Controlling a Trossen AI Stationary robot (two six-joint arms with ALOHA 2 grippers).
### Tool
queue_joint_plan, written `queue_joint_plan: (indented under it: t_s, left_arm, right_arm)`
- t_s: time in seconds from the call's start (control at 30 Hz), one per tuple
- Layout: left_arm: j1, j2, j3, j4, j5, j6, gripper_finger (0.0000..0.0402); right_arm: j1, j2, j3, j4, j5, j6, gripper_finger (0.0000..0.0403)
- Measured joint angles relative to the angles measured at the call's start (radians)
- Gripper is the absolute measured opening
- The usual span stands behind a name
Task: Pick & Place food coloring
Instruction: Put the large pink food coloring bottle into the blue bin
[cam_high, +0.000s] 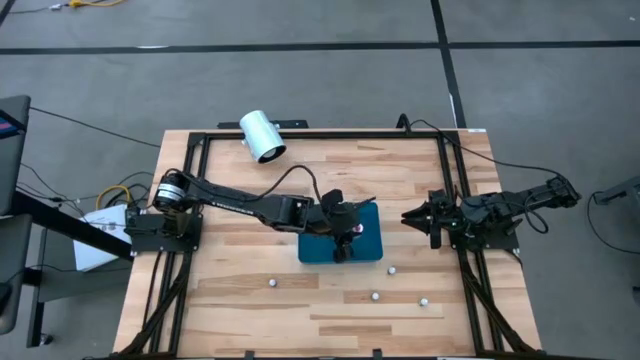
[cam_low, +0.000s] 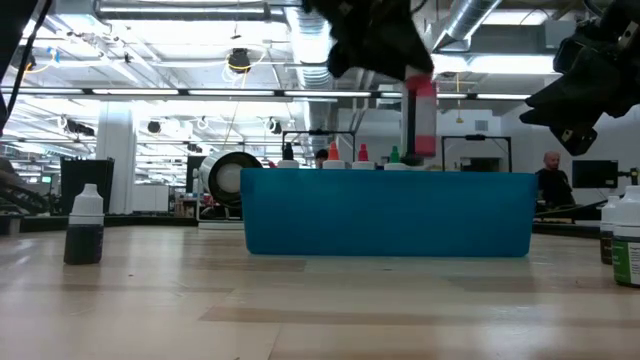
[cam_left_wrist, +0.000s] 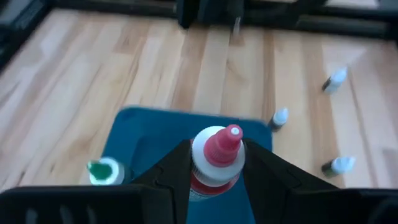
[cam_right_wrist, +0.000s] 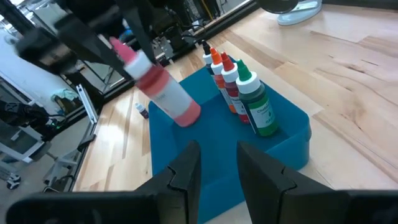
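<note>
The left claw (cam_left_wrist: 214, 180) grips a red food coloring bottle (cam_left_wrist: 214, 163) upright, with the teal tray (cam_left_wrist: 149, 134) directly beneath it. The right claw (cam_right_wrist: 217, 165) waits beside the tray, fingers spread and empty.

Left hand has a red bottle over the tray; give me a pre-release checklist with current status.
1. Grip: left hand shut on the red-capped bottle: ok.
2. Position: bottle over the teal tray: ok.
3. Landing spot: bare tray floor below, standing bottles grouped along one wall: ok.
4. Bottle upright: vertical in the low view, tilted in the right wrist view: cannot tell.
5. Right hand beside the tray, apart from it: ok.
6. Remaining work: bottles on the table not yet collected: not ok.
</note>
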Motion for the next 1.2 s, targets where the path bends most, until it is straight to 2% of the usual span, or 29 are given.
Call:
queue_joint_plan:
  t_s: [0.27, 0.53, 0.8, 1.2]
  left_arm:
    - [0.000, 0.000, -0.109, 0.079, -0.001, -0.039, 0.0109]
    - [-0.018, 0.001, -0.186, 0.074, -0.002, -0.104, 0.0109]
    - [-0.062, 0.001, -0.187, 0.015, -0.041, -0.088, 0.0109]
    - [-0.055, 0.001, -0.187, -0.071, -0.061, -0.054, 0.0113]
  right_arm:
    - [0.000, 0.000, 0.000, 0.000, 0.000, 0.000, 0.0092]
    - [0.000, 0.000, 0.000, 0.000, 0.000, 0.000, 0.0092]
    - [-0.001, 0.000, 0.000, 0.000, 0.000, 0.001, 0.0092]
    - [-0.001, 0.000, 0.000, 0.000, 0.000, 0.010, 0.0092]
